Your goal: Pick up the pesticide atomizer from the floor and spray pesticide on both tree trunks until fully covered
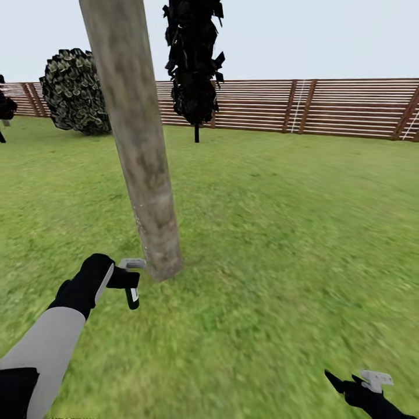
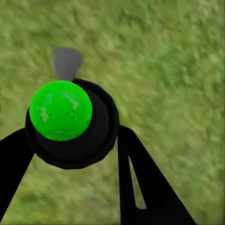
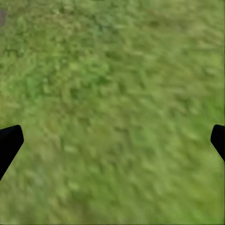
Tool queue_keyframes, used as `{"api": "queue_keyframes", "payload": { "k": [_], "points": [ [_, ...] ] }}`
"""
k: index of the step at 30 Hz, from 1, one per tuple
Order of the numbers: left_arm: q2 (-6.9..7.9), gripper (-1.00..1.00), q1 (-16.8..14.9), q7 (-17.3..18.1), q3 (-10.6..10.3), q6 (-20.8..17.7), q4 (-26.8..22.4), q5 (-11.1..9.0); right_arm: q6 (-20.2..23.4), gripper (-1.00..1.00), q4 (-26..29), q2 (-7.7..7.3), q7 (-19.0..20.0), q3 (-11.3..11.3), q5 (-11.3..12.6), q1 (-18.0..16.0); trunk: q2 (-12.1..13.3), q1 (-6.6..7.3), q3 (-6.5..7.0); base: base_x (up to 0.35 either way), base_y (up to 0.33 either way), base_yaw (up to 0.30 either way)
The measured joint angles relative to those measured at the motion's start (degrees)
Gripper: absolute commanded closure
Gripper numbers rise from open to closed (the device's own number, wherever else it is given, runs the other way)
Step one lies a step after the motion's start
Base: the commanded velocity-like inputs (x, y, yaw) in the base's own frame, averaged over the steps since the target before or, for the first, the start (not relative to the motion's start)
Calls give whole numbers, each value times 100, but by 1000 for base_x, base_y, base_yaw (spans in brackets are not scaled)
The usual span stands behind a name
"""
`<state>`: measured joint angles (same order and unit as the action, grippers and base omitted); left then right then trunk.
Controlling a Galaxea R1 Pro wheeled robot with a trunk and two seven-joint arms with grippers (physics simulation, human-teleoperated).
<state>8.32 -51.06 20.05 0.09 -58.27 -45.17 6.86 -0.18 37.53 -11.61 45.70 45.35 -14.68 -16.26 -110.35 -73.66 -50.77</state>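
Closest in, the left gripper (image 1: 129, 280) sits at the lower left of the head view, pinched around the pesticide atomizer (image 1: 131, 287), which hangs above the lawn (image 1: 279, 233) with its grey trigger head pointing at the tree trunk (image 1: 137, 145). In the left wrist view the two black fingers (image 2: 140, 178) flank the bottle's dark round body (image 2: 93, 136) and its green spot. The nozzle is just beside the trunk base, not touching as far as I can see.

The right gripper (image 1: 355, 387) is down in the lower right corner, spread wide over bare grass; the right wrist view has one fingertip (image 3: 9, 140) at each side edge.

The trunk leans up and left out of the top of the frame. Right of it there's lots of open grass. Further back: a dark ragged tree (image 1: 195, 64), a round bush (image 1: 75, 90) at upper left, then the slatted brown fence (image 1: 326, 107) closing off the far edge.
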Motion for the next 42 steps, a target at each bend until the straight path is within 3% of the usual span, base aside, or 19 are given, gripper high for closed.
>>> {"api": "queue_keyframes", "payload": {
  "k": [6,21,27,31,36,42],
  "points": [
    [3,100,0,1,8,0,0,1,0,-100,0,0,0,0,0,0,0,0,0,226,-221,245],
    [3,100,25,-17,9,0,0,1,0,-100,0,1,0,0,0,0,0,0,0,135,-238,63],
    [3,100,131,-367,9,5,3,-12,0,-100,0,-1,0,0,0,1,0,0,0,-23,-80,149],
    [-4,100,238,-406,9,14,7,-32,0,-100,-1,1,0,0,0,0,0,0,0,-1,-3,9],
    [-88,100,303,-488,16,351,0,-30,0,-100,0,-1,0,0,0,1,0,0,0,59,0,1],
    [-111,100,314,-659,18,421,8,-33,0,-100,0,-6,0,0,0,1,0,0,0,164,0,-61]
  ]
}}
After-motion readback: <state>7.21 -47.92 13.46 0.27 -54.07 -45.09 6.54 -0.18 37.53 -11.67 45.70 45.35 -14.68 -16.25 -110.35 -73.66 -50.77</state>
